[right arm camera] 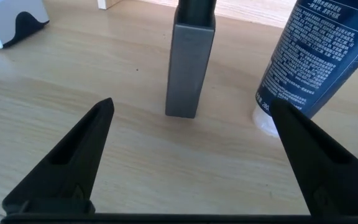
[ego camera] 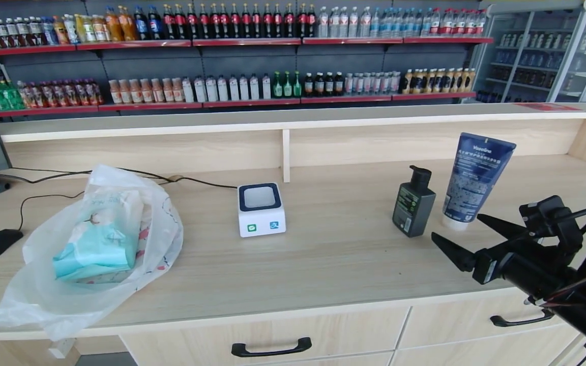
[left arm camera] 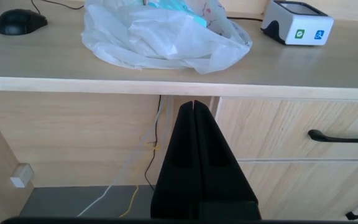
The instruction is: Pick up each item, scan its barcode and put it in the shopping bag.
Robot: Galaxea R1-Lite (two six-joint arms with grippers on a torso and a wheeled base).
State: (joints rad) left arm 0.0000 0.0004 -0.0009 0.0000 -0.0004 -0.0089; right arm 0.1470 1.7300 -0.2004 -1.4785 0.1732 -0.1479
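The right pincer (ego camera: 456,226) gapes wide and empty, low over the front right of the table (ego camera: 333,259). Just beyond its tips stand a dark pump bottle (ego camera: 413,206) and a blue tube (ego camera: 476,175) on its cap (close together, not touching). A white scanner (ego camera: 261,209) sits mid-table. Well to the left lies the shopping bag (ego camera: 166,234), with a teal packet (ego camera: 94,249) inside. The left pincer (left arm camera: 193,106), its fingers pressed together, hangs just in front of the table's edge.

— Legible print?
— Nothing is reading clearly; blue tube (ego camera: 477,175) is carrying white lettering, too fine; scanner (ego camera: 261,209) is showing two square icons, green and blue; pump bottle (ego camera: 413,203) is showing a blurred label.
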